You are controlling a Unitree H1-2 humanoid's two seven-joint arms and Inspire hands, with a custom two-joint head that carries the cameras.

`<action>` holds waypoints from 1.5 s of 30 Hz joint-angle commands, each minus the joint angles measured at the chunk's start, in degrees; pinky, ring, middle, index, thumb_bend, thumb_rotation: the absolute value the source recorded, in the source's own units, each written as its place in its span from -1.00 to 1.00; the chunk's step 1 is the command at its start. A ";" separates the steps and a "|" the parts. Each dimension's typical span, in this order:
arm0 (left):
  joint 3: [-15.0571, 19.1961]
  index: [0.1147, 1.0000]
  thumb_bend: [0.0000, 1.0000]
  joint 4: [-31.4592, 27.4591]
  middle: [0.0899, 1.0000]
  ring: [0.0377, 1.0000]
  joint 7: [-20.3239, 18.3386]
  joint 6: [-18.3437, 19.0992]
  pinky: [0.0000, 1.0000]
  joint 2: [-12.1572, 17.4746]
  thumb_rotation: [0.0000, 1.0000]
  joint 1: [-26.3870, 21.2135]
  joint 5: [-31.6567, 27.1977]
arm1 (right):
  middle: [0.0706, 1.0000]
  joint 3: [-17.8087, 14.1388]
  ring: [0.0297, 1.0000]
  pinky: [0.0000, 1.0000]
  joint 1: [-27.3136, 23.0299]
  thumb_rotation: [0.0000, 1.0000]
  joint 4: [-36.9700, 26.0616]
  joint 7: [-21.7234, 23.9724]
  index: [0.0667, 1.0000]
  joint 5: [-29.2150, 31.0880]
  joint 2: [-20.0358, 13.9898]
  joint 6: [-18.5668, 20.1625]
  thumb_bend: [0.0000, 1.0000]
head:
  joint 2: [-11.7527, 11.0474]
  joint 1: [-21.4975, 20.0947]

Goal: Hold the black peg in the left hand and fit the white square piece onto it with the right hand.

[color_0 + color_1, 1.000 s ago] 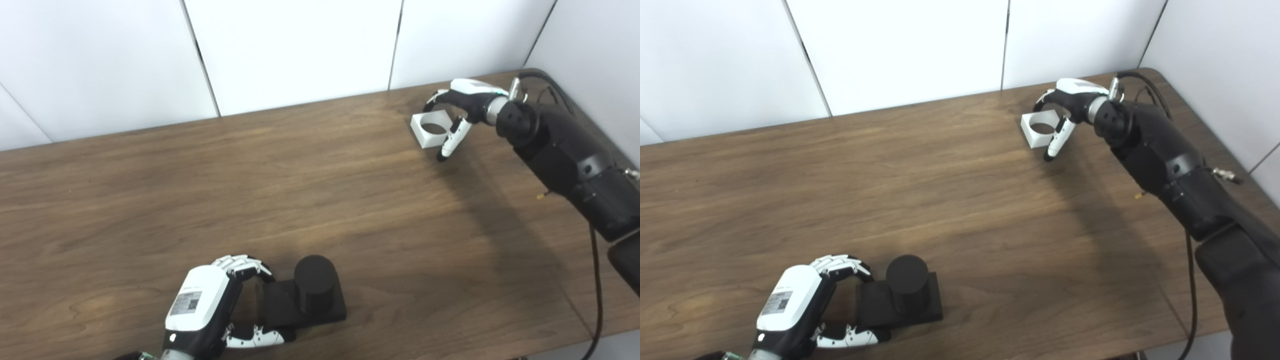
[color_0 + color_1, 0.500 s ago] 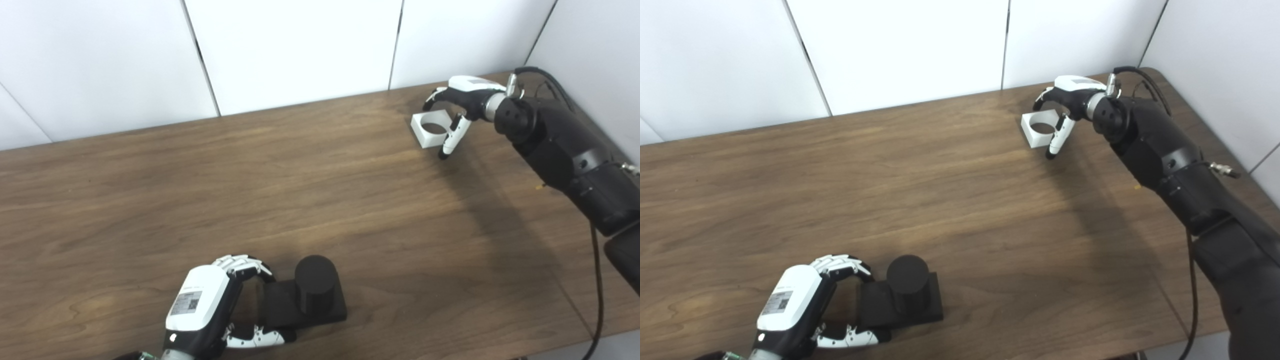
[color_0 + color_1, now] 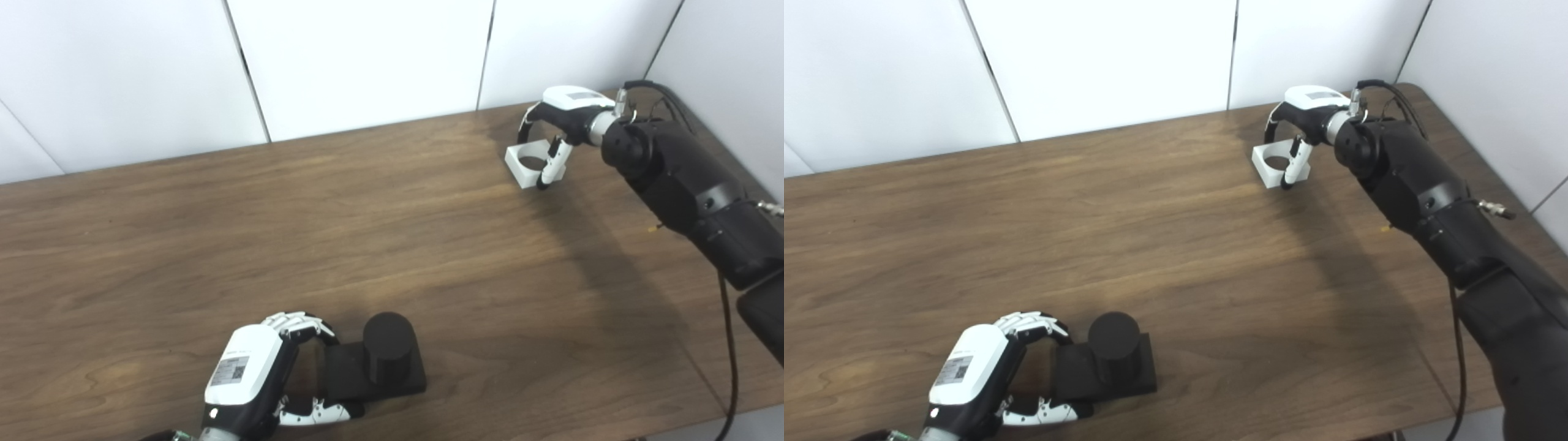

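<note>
Left eye view, my right hand (image 3: 560,119): at the far right corner of the surface (image 3: 245,214), fingers curled around the white square piece (image 3: 531,164), thumb pressed on its near right side. A second ago the thumb hung beside the piece and apart from it; now it has closed in.
Left eye view, the piece: it still lies flat on the wood, shifted slightly toward the near side. I judge the grasp has begun, though the grip may not be firm yet.
Left eye view, my left hand (image 3: 257,376): at the near edge, closed on the base of the black peg (image 3: 386,355), unchanged. The peg stands upright, well apart from the piece.
Right eye view, my right hand (image 3: 1304,116): fingers arch over the far side of the piece (image 3: 1274,165), and the thumb crosses its near right corner.
Right eye view, what it adds: the round hole shows more openly here, and the surface's rounded far right corner is visible, which the left eye view shows only partly.
Right eye view, my left hand (image 3: 980,376): thumb along the near side of the base, fingers over the far side.
Meaning for the task: next comes carrying the piece across to the peg.
</note>
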 commanded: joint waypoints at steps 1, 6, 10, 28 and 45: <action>-0.82 -0.16 0.04 -0.65 0.39 0.56 -1.52 0.03 0.67 -0.23 -0.90 0.68 0.20 | 0.74 -1.50 0.92 0.77 -1.78 -0.74 -0.92 -2.75 -0.06 -0.60 -1.16 -1.96 0.13 | 0.07 0.17; -0.81 -0.16 0.04 -0.90 0.38 0.56 -1.74 0.19 0.66 -0.39 -0.90 0.73 0.34 | 0.70 -2.44 0.92 0.79 -1.08 -0.73 0.08 -5.92 -0.10 -0.50 -0.80 -3.78 0.05 | 0.08 0.27; -0.86 -0.16 0.04 -1.17 0.38 0.57 -2.23 0.59 0.68 -0.54 -0.90 0.69 0.47 | 0.63 -2.26 0.83 0.69 -0.45 -0.74 1.77 -11.22 -0.10 -2.63 -0.93 -6.46 0.05 | 0.18 0.72; -1.40 -0.16 0.04 -0.25 0.39 0.57 -2.04 0.72 0.68 -0.67 -0.89 0.15 1.19 | 0.52 -3.26 0.68 0.54 1.63 -0.75 -1.51 -14.87 -0.10 -3.36 -1.71 -11.55 0.05 | -0.38 2.20; -1.84 -0.16 0.04 0.74 0.40 0.58 -2.22 1.36 0.68 -1.37 -0.89 -0.63 2.04 | 0.52 -7.81 0.72 0.53 5.35 -0.75 -39.38 9.27 -0.11 4.20 -1.05 -3.69 0.05 | -0.30 4.48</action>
